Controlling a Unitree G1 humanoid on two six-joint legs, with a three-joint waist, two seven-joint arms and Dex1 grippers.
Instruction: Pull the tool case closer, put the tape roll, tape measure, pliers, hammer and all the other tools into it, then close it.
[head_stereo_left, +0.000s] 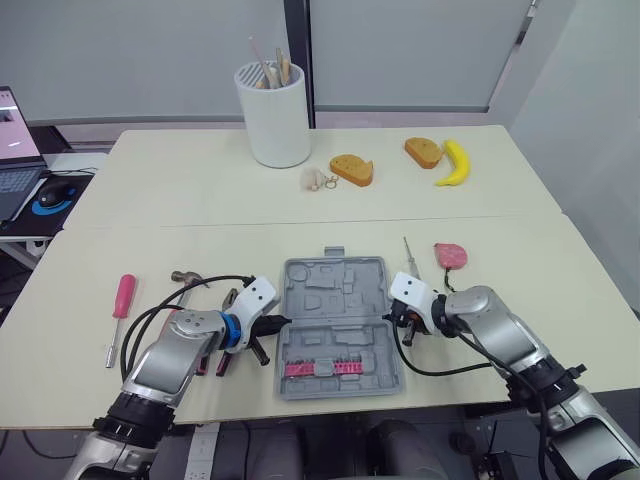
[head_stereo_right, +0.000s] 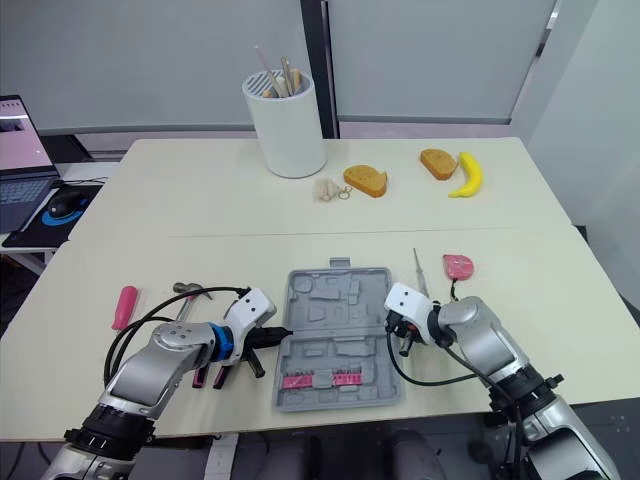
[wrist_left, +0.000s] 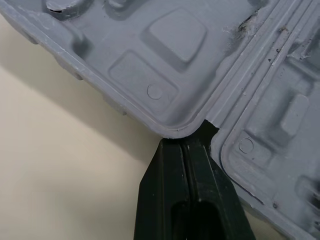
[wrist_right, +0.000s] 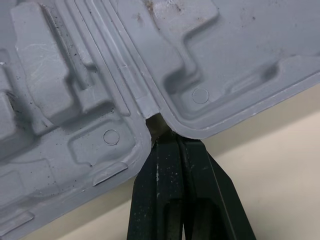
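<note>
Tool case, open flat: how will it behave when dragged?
Tool case looks thin moulded plastic, mostly empty: probably light, likely slides easily on the smooth table. Open at its hinge, the halves may fold or skew if left gripper and right gripper pull unevenly.

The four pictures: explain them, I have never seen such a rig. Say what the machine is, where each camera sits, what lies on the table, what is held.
This is a humanoid robot with two arms, each ending in a gripper of two black fingers. The two wide pictures come from a camera on its head, looking down at a table. The two close ones come from cameras on its wrists. In the middle lies an open grey tool case. The left gripper and the right gripper are both shut, tips at the case's hinge on opposite sides; neither holds anything. Nearby lie a pink screwdriver, a hammer, pliers and a pink tape measure. Farther back: a white cup, a banana, bread slices.
</note>
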